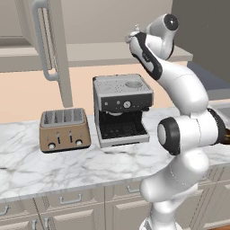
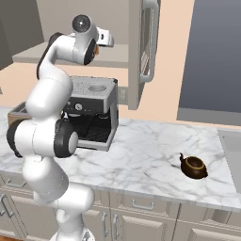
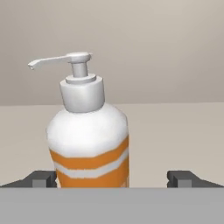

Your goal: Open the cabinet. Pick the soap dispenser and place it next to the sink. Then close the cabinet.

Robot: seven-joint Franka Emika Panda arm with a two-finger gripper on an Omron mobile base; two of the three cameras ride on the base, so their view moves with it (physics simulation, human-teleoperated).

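The cabinet stands open, its left door point(image 1: 56, 49) and right door point(image 2: 141, 52) swung out with their silver bar handles showing. My gripper point(image 3: 113, 178) is reached in at shelf height point(image 1: 131, 38) and is open. The soap dispenser point(image 3: 89, 140), white with orange bands and a grey pump, stands upright on the shelf between my fingertips point(image 3: 41, 178). It sits close to the left one, with a wide gap to the right one. The sink point(image 2: 233, 146) lies at the counter's far right.
A brown toaster point(image 1: 64, 130) and a silver coffee machine point(image 1: 121, 108) stand on the marble counter point(image 1: 67, 166) below the cabinet. A dark brown teapot point(image 2: 193, 165) sits on the counter near the sink. Low drawers run under the counter.
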